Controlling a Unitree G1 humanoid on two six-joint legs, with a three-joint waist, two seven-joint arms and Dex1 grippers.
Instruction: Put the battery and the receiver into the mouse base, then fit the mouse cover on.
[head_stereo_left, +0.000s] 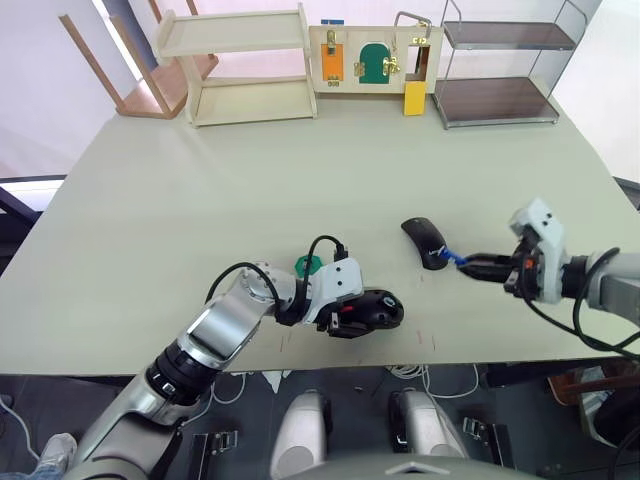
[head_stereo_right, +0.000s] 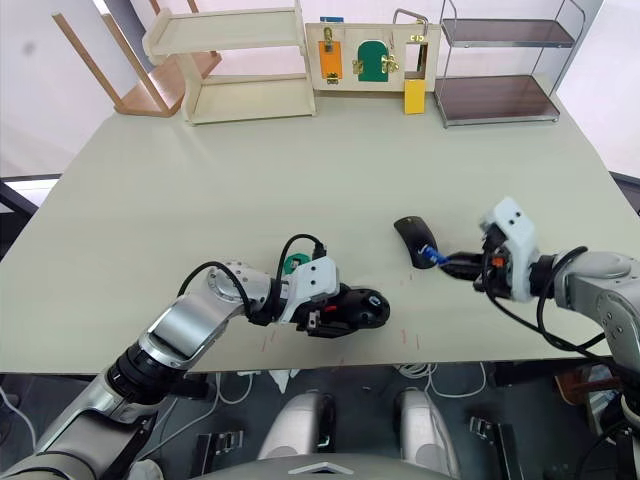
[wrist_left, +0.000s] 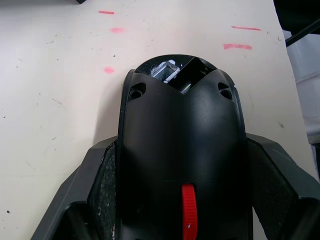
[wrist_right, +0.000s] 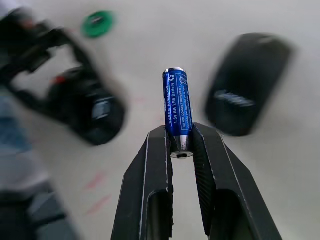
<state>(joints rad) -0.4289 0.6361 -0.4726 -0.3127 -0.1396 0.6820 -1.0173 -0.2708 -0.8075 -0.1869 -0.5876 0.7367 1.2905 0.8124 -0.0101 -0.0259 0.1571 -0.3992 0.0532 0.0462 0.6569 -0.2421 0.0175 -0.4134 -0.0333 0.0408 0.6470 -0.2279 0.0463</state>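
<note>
My left gripper (head_stereo_left: 372, 312) is shut on the mouse base (head_stereo_left: 378, 308), a black oval body with a red scroll wheel (wrist_left: 189, 218), held low near the table's front edge. Its open compartment (wrist_left: 172, 72) shows at the far end. My right gripper (head_stereo_left: 470, 265) is shut on the battery (wrist_right: 177, 106), a blue cylinder that sticks out past the fingertips, right of the mouse cover (head_stereo_left: 426, 241). That glossy black cover lies on the table between the two grippers. The receiver is in the base's open compartment.
A green octagonal disc (head_stereo_left: 307, 265) lies just behind my left wrist. At the table's far edge stand a wooden shelf (head_stereo_left: 243, 65), a latch board (head_stereo_left: 375, 55) and a wire rack (head_stereo_left: 500, 62). Red marks dot the table (head_stereo_left: 250, 180) near the front edge.
</note>
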